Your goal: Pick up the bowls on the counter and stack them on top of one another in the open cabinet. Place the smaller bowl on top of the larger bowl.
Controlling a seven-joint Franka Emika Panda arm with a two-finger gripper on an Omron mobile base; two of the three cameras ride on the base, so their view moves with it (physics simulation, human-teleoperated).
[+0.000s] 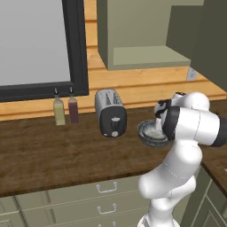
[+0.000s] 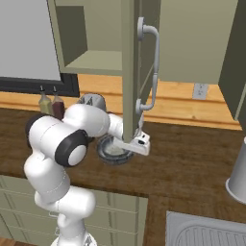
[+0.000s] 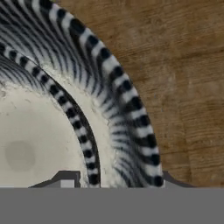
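While the arm blocks part of the bowl (image 1: 150, 132), it sits upright on the tabletop (image 1: 53, 150) just right of the toaster (image 1: 111, 113). Gripper (image 2: 137, 144) is down at its rim (fingers (image 3: 65, 177) straddle the rim, clamp state unclear). Striped dark rim, pale speckled inside; open cabinet (image 1: 146, 55) above.

Two bowls on counter (image 1: 66, 155), nested: smaller bowl (image 3: 35, 140) sits inside larger bowl (image 3: 118, 100), upright, just right of toaster in left base view, partly hidden by arm.

Larger bowl: dark grey, finely striped black-and-white wall and rim, pale inside. Rests flat on dark brown wood-grain counter.

Smaller bowl: same striped rim, pale speckled inside with faint round shadow at bottom.

Open cabinet (image 1: 146, 57): olive-green wall box above counter, plain flat shelf, door swung open.
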